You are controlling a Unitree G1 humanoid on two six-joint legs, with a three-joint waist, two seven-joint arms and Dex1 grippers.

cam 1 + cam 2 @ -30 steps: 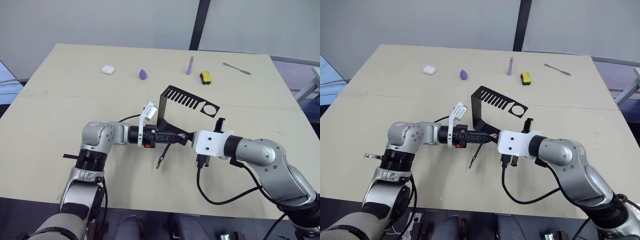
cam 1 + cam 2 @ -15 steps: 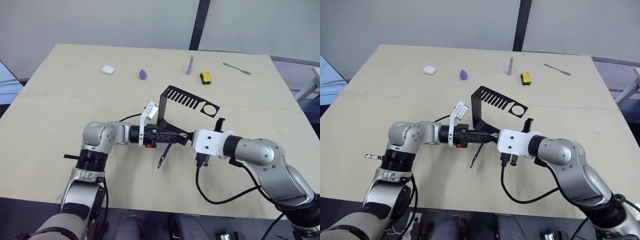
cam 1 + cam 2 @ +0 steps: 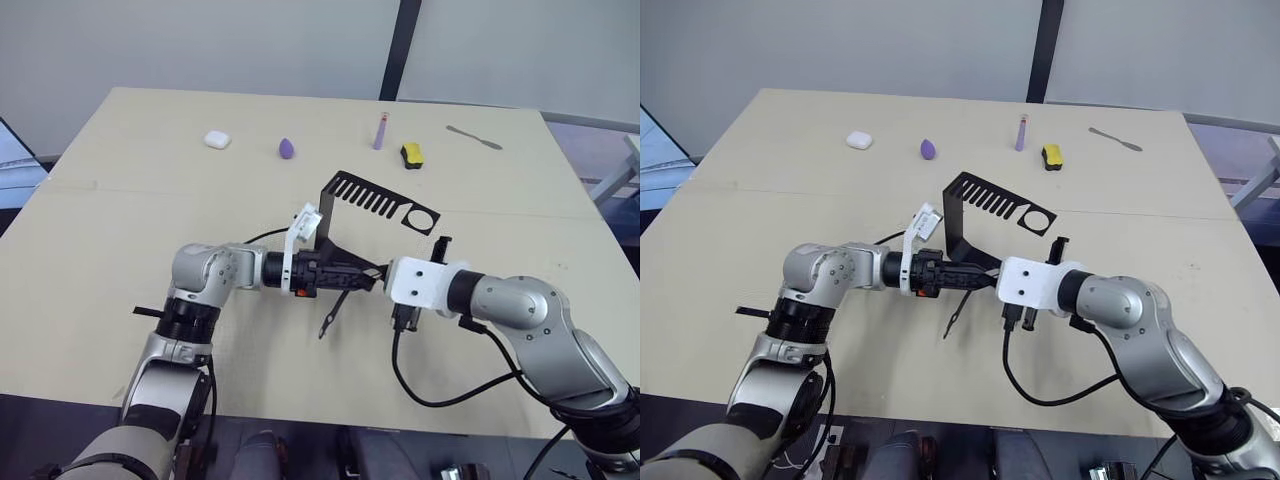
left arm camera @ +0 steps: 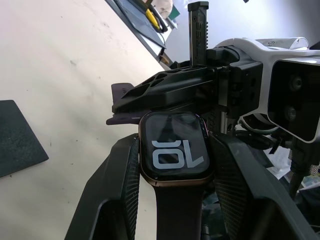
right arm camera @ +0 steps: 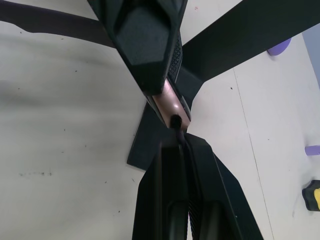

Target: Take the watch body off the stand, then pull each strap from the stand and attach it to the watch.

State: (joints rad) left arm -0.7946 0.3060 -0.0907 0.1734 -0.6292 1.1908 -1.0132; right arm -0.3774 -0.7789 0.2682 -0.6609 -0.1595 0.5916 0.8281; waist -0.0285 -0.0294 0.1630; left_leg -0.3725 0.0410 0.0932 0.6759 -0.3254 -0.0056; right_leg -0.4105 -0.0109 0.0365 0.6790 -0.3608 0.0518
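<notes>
The watch body (image 4: 174, 149), dark screen with white digits and a bronze rim, is clamped in my left gripper (image 3: 362, 274). One dark strap (image 3: 332, 315) hangs from it above the table. My right gripper (image 5: 176, 142) meets it from the other side, shut on a second thin strap (image 5: 176, 121). That strap's end touches the body's rim (image 5: 169, 102). The black stand (image 3: 375, 205) stands just behind both grippers, its comb-slotted top plate reaching right.
Along the far edge lie a white earbud case (image 3: 216, 139), a purple egg shape (image 3: 287, 148), a purple tube (image 3: 379, 130), a yellow-and-black block (image 3: 410, 153) and a metal spatula (image 3: 473, 136). A black cable (image 3: 430, 395) loops below my right wrist.
My left arm has shifted slightly right, carrying the watch body and hanging strap closer to the right gripper. The right arm has barely moved.
</notes>
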